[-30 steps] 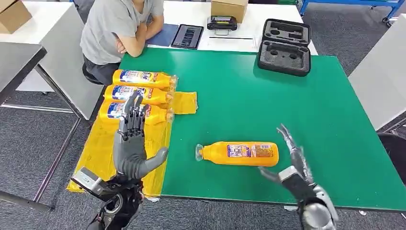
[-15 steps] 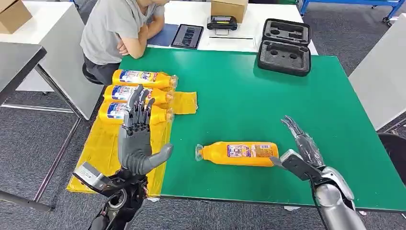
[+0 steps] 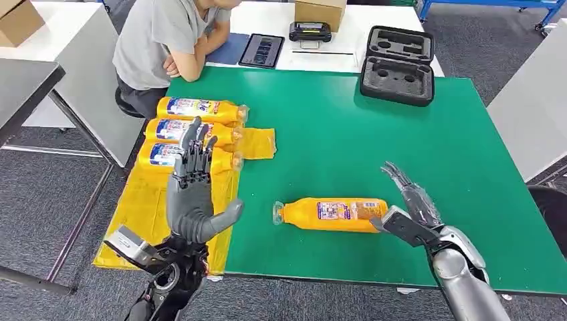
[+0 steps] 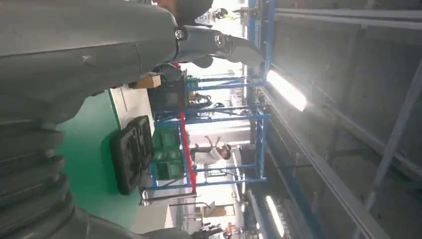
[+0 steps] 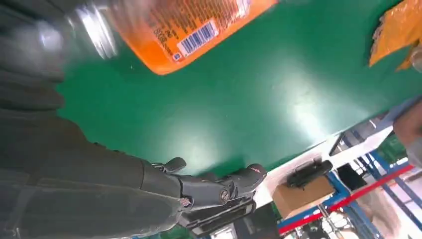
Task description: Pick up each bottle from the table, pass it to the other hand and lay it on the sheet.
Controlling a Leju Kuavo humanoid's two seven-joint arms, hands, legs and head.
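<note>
Three orange plastic bottles with blue-and-white labels [image 3: 194, 132] already lie side by side on the crinkled yellow plastic sheet [image 3: 144, 207] that drapes over the left end of the green-topped bench [image 3: 334, 127]. By that count most of the work looks done. One more orange plastic bottle with a clear cap [image 3: 331, 215] is left: it lies on its side on the bare green surface near the front edge, cap pointing toward the sheet, well apart from the other three. It has yet to be picked up, handed across and laid down.

The right hand [image 3: 411, 210] is at the bottle's base end, its fingers [image 3: 401, 179] spread and holding nothing; the thumb seems to touch or nearly touch the base, though I cannot tell whether there is contact. In the right wrist view the bottle's label and barcode sit just beside the palm. The left hand [image 3: 190, 194] stands upright above the sheet's inner edge, fingers straight and apart, thumb out, empty, apparently waiting for the handover.

Against the frames a second and half a second back, the right hand has closed in from the front edge to the bottle's base, and the left hand has edged slightly toward the bench's middle. The bottle has not shifted
</note>
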